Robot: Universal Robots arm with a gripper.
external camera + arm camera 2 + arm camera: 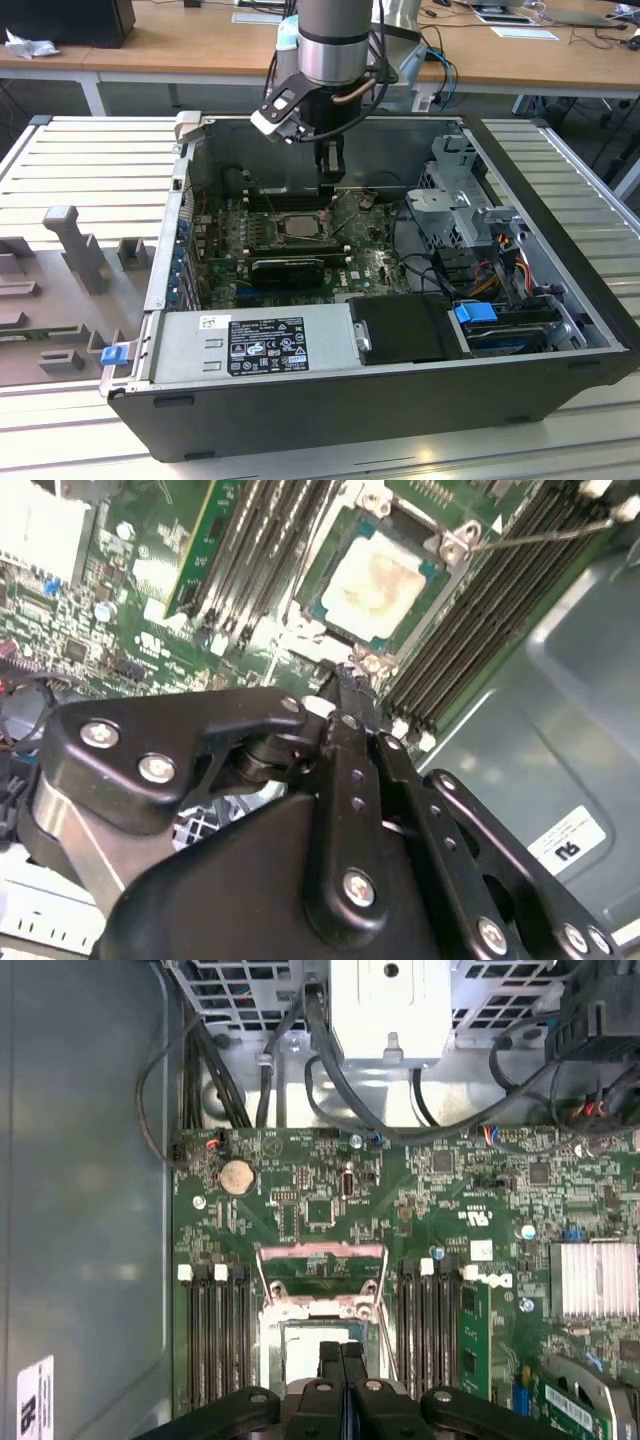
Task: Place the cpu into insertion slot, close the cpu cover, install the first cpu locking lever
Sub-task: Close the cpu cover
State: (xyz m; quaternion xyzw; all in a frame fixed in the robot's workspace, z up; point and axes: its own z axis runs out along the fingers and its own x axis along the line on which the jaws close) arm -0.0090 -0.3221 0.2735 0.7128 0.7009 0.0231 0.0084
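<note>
1. In the exterior view the pincer hangs inside the open computer case, just above centre of the frame. The insertion slot lies just below it, slightly toward the exterior view's left.
2. The cpu sits in that slot, pale face up. The cpu cover stands open, swung up off it.
3. In the second wrist view a thin locking lever runs from a corner of the slot out across the memory slots, and it looks unhooked.
4. In both wrist views the pincer's fingers are pressed together with nothing between them. The tips are close over the slot's near edge; whether they touch it I cannot tell.
</note>
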